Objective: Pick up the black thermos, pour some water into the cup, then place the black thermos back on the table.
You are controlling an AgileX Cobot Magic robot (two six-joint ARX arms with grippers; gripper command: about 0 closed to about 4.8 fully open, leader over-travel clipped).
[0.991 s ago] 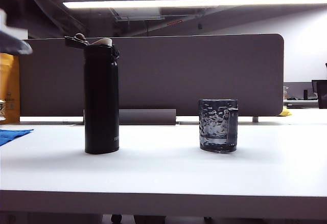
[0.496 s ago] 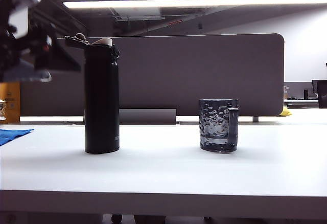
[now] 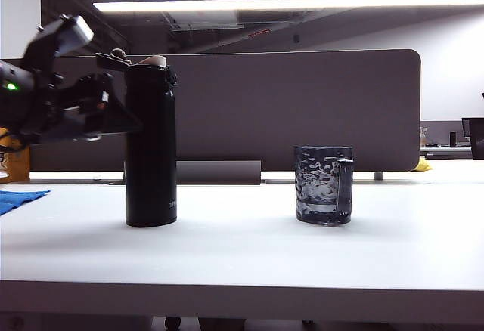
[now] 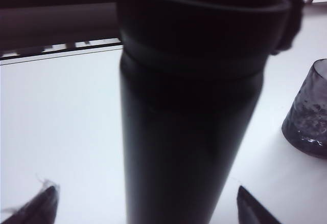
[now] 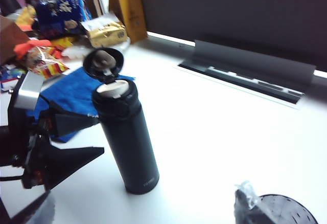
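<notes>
A blue cloth (image 3: 21, 199) lies at the far left of the worktop (image 3: 242, 248). Above it hangs the left gripper (image 3: 125, 118), its jaws spread wide just to the left of the black thermos (image 3: 150, 143) near its upper body, not closed on it. The thermos stands upright on its base, long axis vertical, flip lid hinged open and tipped toward the left, beige spout facing up. Well apart to its right stands the cup (image 3: 324, 185), upright, handle on its right side. The right gripper (image 5: 148, 208) hovers above the worktop near the cup, jaws wide open and empty.
</notes>
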